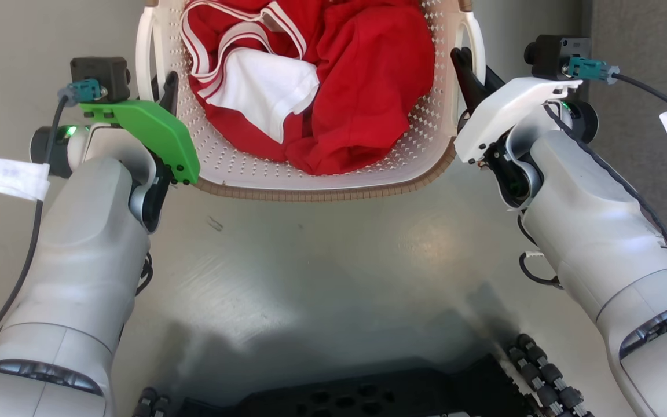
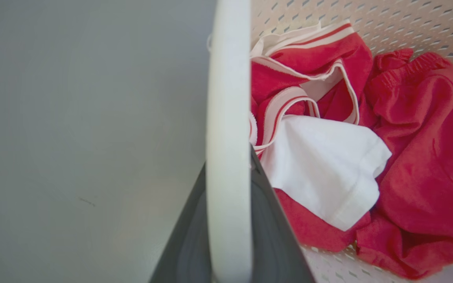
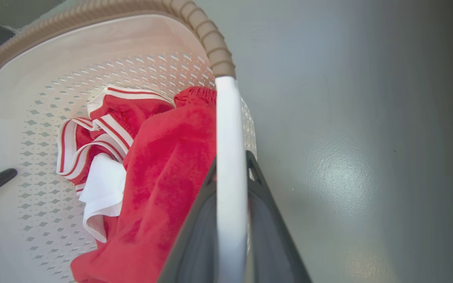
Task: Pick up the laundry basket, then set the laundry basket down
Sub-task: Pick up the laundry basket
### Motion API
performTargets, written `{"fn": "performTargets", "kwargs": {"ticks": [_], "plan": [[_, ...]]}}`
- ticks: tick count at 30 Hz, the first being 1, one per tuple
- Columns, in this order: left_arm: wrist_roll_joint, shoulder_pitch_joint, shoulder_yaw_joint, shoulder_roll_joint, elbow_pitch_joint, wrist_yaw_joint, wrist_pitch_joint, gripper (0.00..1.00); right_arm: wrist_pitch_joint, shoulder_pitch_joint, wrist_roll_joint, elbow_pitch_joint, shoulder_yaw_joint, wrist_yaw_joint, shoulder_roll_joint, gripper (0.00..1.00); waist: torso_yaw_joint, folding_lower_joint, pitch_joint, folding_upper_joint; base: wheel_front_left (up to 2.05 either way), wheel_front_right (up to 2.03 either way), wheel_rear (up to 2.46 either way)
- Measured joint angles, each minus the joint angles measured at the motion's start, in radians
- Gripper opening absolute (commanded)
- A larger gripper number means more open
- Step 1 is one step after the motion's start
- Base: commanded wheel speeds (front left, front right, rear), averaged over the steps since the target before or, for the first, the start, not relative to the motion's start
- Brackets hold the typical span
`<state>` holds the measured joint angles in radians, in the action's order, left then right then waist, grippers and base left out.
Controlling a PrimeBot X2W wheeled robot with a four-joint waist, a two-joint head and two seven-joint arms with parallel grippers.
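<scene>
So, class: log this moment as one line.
left pincer: shut on laundry basket left handle | right pincer: shut on right handle | contents: red clothes

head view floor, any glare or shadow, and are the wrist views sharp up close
Head view: pale glare patch on the floor, dark shadow toward the bottom edge. Left wrist view: the close laundry basket handle looks soft, the clothes sharper. Right wrist view: floor sheen at right.
</scene>
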<state>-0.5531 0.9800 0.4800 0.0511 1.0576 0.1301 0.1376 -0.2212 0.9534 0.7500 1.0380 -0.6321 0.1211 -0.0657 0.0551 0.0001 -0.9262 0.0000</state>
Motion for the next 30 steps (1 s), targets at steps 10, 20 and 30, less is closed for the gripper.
{"fn": "performTargets", "kwargs": {"ticks": [10,20,30], "plan": [[-0.060,-0.073,0.028,-0.007,0.034,0.000,0.003,0.00,-0.007,-0.030,0.041,0.015,-0.059,-0.001,0.001,0.00,0.007,-0.0001,0.114,0.0000,0.00,0.00,0.00],[-0.112,-0.130,0.045,-0.022,0.066,0.000,-0.024,0.00,0.021,-0.102,0.114,0.033,-0.099,-0.001,0.002,0.00,0.013,-0.0001,0.247,0.0000,0.00,0.00,0.00],[-0.156,-0.196,0.069,-0.030,0.100,0.000,-0.092,0.00,0.130,-0.145,0.168,0.057,-0.150,-0.001,0.003,0.00,0.019,-0.0001,0.389,0.0000,0.00,0.00,0.00]]}}
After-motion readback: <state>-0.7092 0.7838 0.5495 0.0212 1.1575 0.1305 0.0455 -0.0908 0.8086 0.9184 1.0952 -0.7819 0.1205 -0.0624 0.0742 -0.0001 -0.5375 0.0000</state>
